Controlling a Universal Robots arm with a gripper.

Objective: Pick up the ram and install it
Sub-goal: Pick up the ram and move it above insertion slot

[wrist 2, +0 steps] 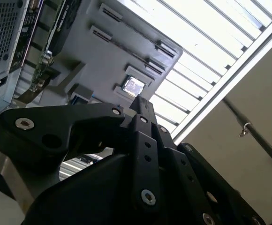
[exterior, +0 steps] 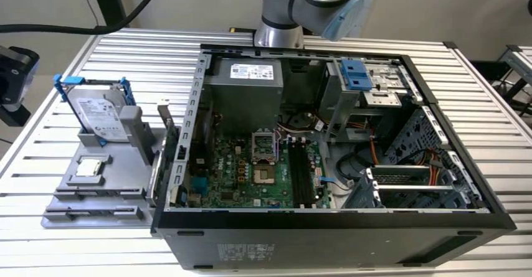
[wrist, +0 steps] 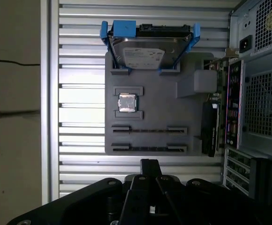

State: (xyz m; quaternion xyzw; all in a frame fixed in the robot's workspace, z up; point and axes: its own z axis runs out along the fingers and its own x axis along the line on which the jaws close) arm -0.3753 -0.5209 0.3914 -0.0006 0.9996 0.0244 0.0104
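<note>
**Pincer status.** In the first wrist view the pincer [wrist: 150, 163] hangs above the slatted worktop [wrist: 79, 93], near the edge of the grey holder [wrist: 164, 108]. Its fingers [wrist: 146, 169] appear pressed together with nothing between them.

**Locating the ram.** Find the ram before you commit to any descent. On the holder, the two slotted rests [wrist: 121, 148] lie nearest the pincer. Along each you see no more than a thin dark line, so you cannot tell whether a stick sits there. Beyond them lie the processor [wrist: 127, 102] and then the upright hard drive [wrist: 147, 51]. Neither is your target. A black card [wrist: 209, 133] stands at the holder's side next to the case [exterior: 332, 220]. Keep clear of it.

**Inside the case.** Farther off, in the exterior view, the case lies open on its side with the board [exterior: 241, 177] exposed. The long black sockets [exterior: 303, 174] are too dark to show whether a stick is seated in one.

**Judgement.** The views do not settle whether the ram waits to be lifted or is already seated.
- **Grip:** part the fingers fully, take the stick across its flat faces at mid-length, and keep it level.
- **Seating:** match the notch and press straight down, never tilted.
</note>
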